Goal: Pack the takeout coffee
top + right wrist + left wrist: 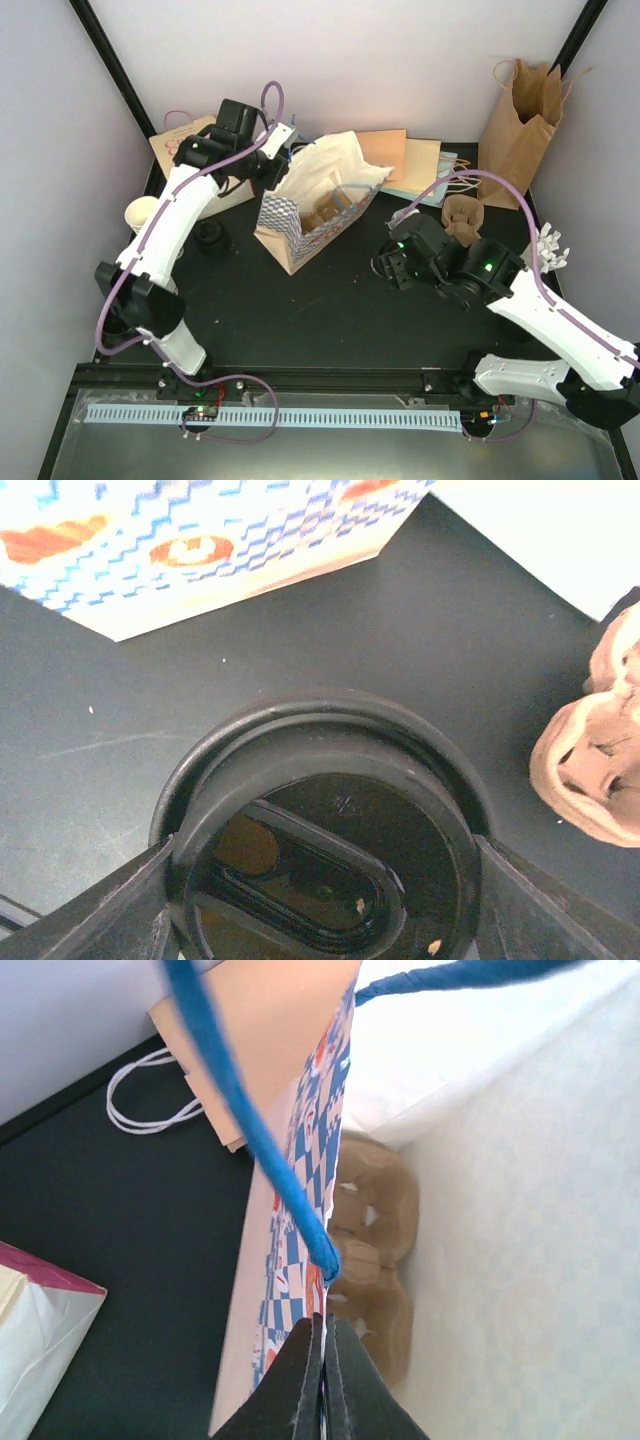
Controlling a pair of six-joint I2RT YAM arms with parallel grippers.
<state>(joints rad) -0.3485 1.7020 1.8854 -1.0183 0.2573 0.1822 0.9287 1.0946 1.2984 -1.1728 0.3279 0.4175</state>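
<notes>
Top external view: The left gripper [272, 165] is at the rear rim of the patterned bag [300, 235], which stands open mid-table [330, 310] with its mouth tipped up and towards the back. A brown pulp carrier [325, 212] shows inside it. The right gripper [392, 265] is well above the table, to the right of the bag and apart from it. What it holds reads only as a dark shape here. A cream paper cup [140, 212] stands at the left edge, with a black lidded cup just beside it. A second pulp carrier [462, 218] lies near the right gripper. A tall brown bag [520, 130] stands upright in the right rear corner.

Left wrist view: The left gripper [322, 1335] has its fingers [300, 1390] pressed together, with the rim of the patterned bag [290, 1260] pinched between them. The blue handle [235, 1100] arcs up from just above the fingertips. The pulp carrier [370, 1230] rests on the bag's floor. White cord handles [150, 1100] lie on the table behind.

Right wrist view: The right gripper [325, 880] stands wide, one finger [100, 910] against each side of a round black lid [340, 780], so the lid is clamped between them. Whatever is under the lid is hidden. The patterned bag [200, 540] lies beyond, not touching the lid.
</notes>
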